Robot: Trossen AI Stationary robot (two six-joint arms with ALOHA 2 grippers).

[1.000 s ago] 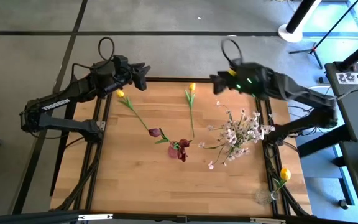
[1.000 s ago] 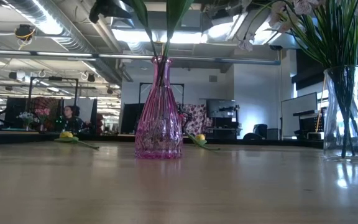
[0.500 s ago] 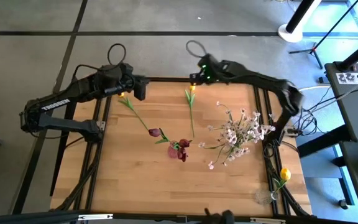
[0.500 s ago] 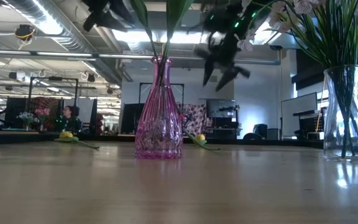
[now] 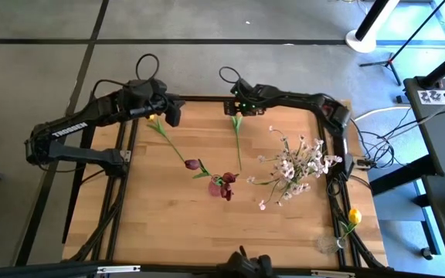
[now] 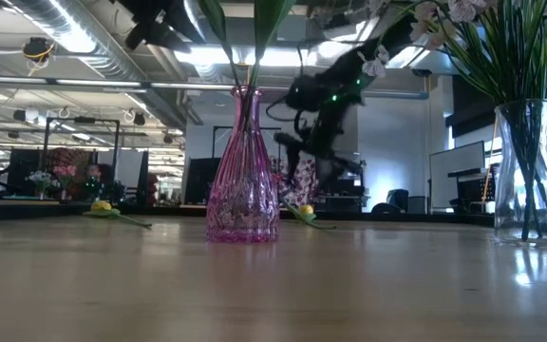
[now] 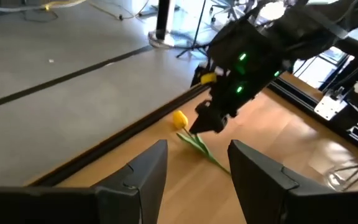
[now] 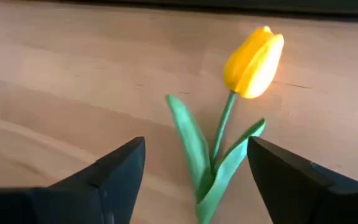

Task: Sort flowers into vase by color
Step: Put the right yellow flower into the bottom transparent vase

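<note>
Wooden table (image 5: pixel 168 216) in an open workshop, grey floor around, ceiling lights and benches visible beyond in the low view.

Right gripper (image 8: pixel 194 165): parted wide, nothing between the fingers, hovering over the far middle edge of the table. Directly ahead of and between its fingers, a yellow tulip (image 8: pixel 253 53) lying flat on the wood: head toward the far edge, stem (image 8: pixel 221 134) and 2 leaves running back toward the gripper, so long axis roughly in line with the approach and crossing the gap between the fingers. In the high view, stem trailing from the far edge toward the table centre (image 5: pixel 237 139). Right arm clearly nearer to this flower; judged to be the pick in hand, needing a descent onto the stem just below the head.

Left gripper (image 7: pixel 194 168): also spread apart and empty, at the far left corner, above a second yellow tulip (image 5: pixel 151 117) whose stem slants toward mid-table. Appears to be waiting.

Containers:
- Pink ribbed vase (image 6: pixel 242 171), mid-table: green stems inside in the low view, dark red tulips (image 5: pixel 224 185) at its top from above; 1 more red bloom (image 5: pixel 193 164) just beside it.
- Clear glass vase (image 6: pixel 525 171), right side: bushy white-pink sprays (image 5: pixel 296 166).
- Small clear vase (image 5: pixel 332 244), near right corner: 1 yellow tulip (image 5: pixel 354 216), presumably the yellows' destination.

Risk: flat stem, fingers could scrape wood or pinch a leaf only.
</note>
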